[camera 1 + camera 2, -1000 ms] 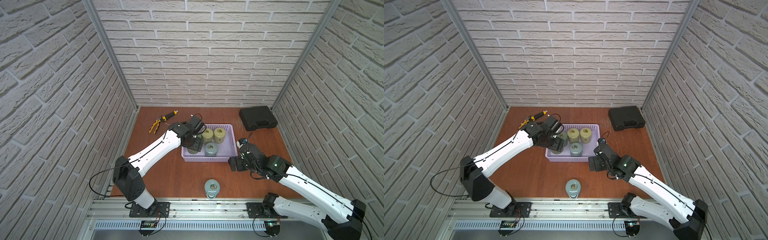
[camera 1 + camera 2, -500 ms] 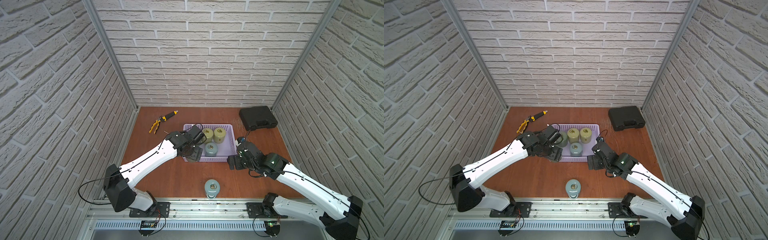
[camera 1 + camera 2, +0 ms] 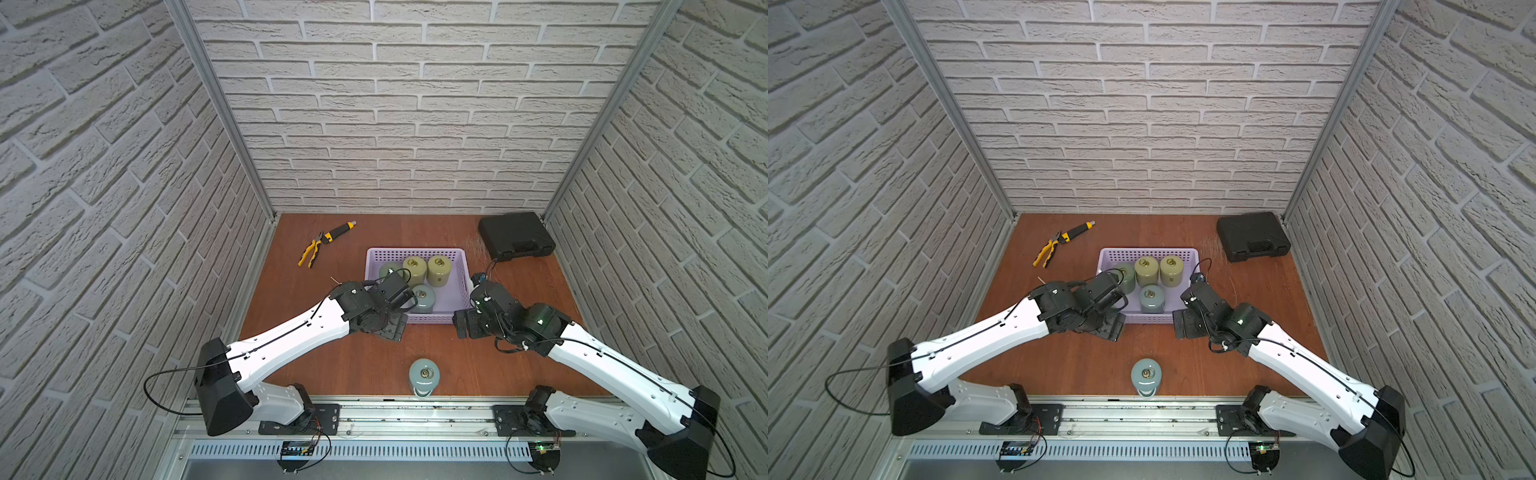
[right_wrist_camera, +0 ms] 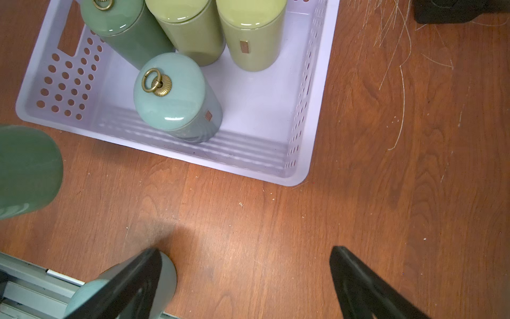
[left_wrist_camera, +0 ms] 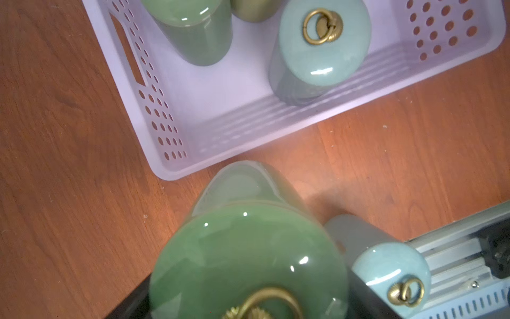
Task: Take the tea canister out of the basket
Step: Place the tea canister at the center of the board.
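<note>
My left gripper (image 5: 248,279) is shut on a dark green tea canister (image 5: 242,248) with a brass ring on its lid. The canister (image 4: 27,168) is outside the lavender basket (image 3: 415,252), just in front of its front-left corner. From above, the left gripper (image 3: 388,326) hides it. Inside the basket (image 4: 248,168) stand another dark green canister (image 3: 388,270), two olive ones (image 3: 414,268) and a pale blue one (image 3: 423,297). My right gripper (image 4: 245,276) is open over bare table by the basket's front-right corner, seen in both top views (image 3: 465,328) (image 3: 1183,324).
A pale blue canister (image 3: 424,376) stands on the table near the front edge. Yellow pliers (image 3: 313,253) and a yellow-black knife (image 3: 340,228) lie at the back left. A black case (image 3: 515,237) sits at the back right. Brick walls enclose three sides.
My left arm has drawn back from over the basket's left part to in front of its front-left corner, carrying the dark green canister. The right arm has barely moved.
</note>
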Robot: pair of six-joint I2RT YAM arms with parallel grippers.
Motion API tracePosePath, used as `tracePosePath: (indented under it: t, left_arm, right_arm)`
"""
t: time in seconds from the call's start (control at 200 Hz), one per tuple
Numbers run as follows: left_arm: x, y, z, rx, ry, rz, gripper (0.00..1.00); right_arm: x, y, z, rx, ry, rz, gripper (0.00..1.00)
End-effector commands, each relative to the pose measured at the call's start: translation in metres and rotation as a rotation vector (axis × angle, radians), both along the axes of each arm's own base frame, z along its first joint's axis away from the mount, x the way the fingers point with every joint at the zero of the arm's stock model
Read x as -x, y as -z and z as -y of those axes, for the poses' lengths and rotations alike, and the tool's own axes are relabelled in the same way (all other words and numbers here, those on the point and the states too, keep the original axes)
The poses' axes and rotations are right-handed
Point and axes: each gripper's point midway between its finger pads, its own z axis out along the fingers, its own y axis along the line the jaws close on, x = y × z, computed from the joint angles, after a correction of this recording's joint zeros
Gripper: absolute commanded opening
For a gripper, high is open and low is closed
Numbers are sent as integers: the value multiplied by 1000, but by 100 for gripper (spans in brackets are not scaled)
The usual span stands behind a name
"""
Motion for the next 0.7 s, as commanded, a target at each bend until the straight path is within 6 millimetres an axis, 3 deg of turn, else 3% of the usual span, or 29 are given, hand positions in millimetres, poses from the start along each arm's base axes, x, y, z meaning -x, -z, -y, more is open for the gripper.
tracePosePath:
  t: [0.0, 0.695]
  left_arm:
    - [3, -10, 2, 41, -18, 47, 50]
    - [56, 25, 7, 19, -3, 30, 50]
  right_arm:
    - [-12, -15, -4, -17, 3, 58, 100]
    - [-22, -16, -2, 11, 36, 85, 100]
